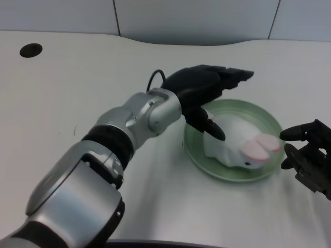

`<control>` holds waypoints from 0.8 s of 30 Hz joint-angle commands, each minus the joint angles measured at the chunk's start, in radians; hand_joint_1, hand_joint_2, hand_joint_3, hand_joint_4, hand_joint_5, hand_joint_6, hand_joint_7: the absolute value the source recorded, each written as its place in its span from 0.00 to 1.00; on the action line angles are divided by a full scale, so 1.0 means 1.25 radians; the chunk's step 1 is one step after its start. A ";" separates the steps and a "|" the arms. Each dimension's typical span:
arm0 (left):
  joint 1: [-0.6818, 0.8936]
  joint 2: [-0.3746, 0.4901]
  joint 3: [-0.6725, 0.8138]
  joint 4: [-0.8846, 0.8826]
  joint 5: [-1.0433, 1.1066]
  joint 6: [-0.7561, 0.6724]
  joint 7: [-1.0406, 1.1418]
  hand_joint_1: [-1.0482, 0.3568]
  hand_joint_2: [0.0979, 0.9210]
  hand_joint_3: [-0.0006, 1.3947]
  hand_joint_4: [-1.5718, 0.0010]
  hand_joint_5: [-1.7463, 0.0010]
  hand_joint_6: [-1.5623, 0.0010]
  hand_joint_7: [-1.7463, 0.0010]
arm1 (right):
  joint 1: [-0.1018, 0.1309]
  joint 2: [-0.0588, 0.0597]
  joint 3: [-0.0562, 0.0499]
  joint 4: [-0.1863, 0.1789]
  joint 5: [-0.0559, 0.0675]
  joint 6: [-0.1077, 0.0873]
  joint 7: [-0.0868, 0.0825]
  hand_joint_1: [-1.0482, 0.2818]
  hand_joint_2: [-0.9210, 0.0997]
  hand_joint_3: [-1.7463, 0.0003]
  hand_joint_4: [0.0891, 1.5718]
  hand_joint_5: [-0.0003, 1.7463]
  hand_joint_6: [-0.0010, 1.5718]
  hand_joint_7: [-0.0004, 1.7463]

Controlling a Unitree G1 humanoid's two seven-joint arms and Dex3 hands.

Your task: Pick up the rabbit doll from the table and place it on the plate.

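The white rabbit (235, 144) with pink ears lies on its side on the green plate (269, 121), my left hand (204, 90) released above it, fingers spread, thumb touching its back.

A white rabbit doll (235, 143) with 2 pink ears lies on its side on a round, pale green plate (269, 124). The ears point toward the right rim (the face sits just below them, near the plate's front edge). The plate rests flat on the table, right of centre, the doll covering its lower middle.
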 commanded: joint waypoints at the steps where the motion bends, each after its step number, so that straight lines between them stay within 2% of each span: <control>1: -0.003 0.040 0.048 -0.011 -0.051 -0.027 -0.055 0.22 0.94 0.01 1.00 1.00 0.99 0.96 | -0.009 -0.013 -0.019 0.012 0.007 0.003 -0.006 0.57 0.00 0.73 0.17 0.95 0.20 0.76; 5: 0.035 0.074 0.129 -0.024 -0.139 -0.067 -0.124 0.24 0.93 0.00 0.99 1.00 0.98 0.96 | -0.015 -0.014 -0.022 0.015 0.006 0.009 -0.010 0.57 0.00 0.74 0.18 0.94 0.21 0.75; 7: 0.065 0.092 0.166 -0.033 -0.183 -0.094 -0.159 0.30 0.93 0.00 1.00 1.00 1.00 0.98 | -0.018 -0.013 -0.025 0.013 0.008 0.019 -0.012 0.58 0.00 0.73 0.17 0.93 0.21 0.75; 10: 0.105 0.112 0.208 -0.047 -0.232 -0.133 -0.188 0.33 0.94 0.00 0.99 0.99 0.99 0.98 | -0.019 -0.009 -0.029 0.008 0.014 0.031 -0.012 0.58 0.00 0.74 0.17 0.93 0.21 0.74; 13: 0.146 0.125 0.254 -0.063 -0.281 -0.142 -0.208 0.35 0.95 0.01 0.96 0.98 0.97 0.98 | -0.019 -0.008 -0.029 0.003 0.012 0.036 -0.014 0.59 0.00 0.74 0.18 0.94 0.21 0.74; 16: 0.216 0.154 0.313 -0.109 -0.346 -0.126 -0.216 0.41 0.99 0.01 0.94 0.96 0.97 0.98 | -0.021 -0.012 -0.031 0.008 0.011 0.029 -0.011 0.59 0.00 0.74 0.18 0.94 0.22 0.74; 18: 0.262 0.175 0.343 -0.152 -0.380 -0.110 -0.225 0.42 1.00 0.04 0.91 0.94 0.96 0.97 | -0.024 -0.016 -0.035 0.017 0.014 0.021 -0.004 0.59 0.00 0.73 0.18 0.94 0.22 0.74; 22: 0.348 0.198 0.391 -0.247 -0.433 -0.087 -0.232 0.46 1.00 0.05 0.82 0.89 0.90 0.96 | -0.029 -0.021 -0.040 0.021 0.015 0.025 0.000 0.59 0.00 0.73 0.19 0.94 0.23 0.74; 24: 0.413 0.211 0.409 -0.309 -0.454 -0.081 -0.228 0.49 1.00 0.05 0.77 0.85 0.86 0.95 | -0.034 -0.023 -0.045 0.028 0.024 0.022 0.010 0.60 0.00 0.73 0.18 0.94 0.23 0.74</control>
